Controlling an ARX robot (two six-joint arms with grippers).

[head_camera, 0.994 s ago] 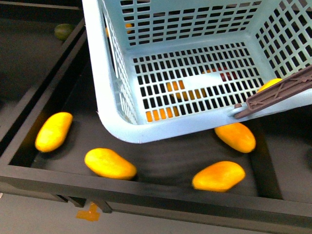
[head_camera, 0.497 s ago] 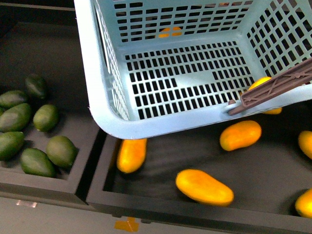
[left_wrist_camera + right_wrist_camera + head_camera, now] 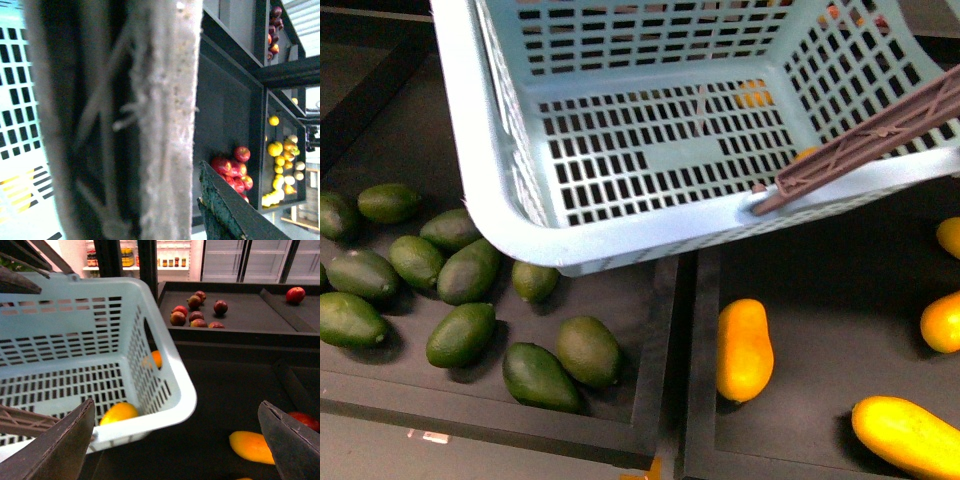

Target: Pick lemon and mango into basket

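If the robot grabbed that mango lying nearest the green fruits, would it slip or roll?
The mango looks smooth and glossy, so it may slip in a light pinch. It is rounded and lies loose on the flat bin floor, so a sideways nudge would probably roll it. It looks plump, likely fairly heavy.

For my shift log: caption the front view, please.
Basket over the divider between green fruits and mangoes.
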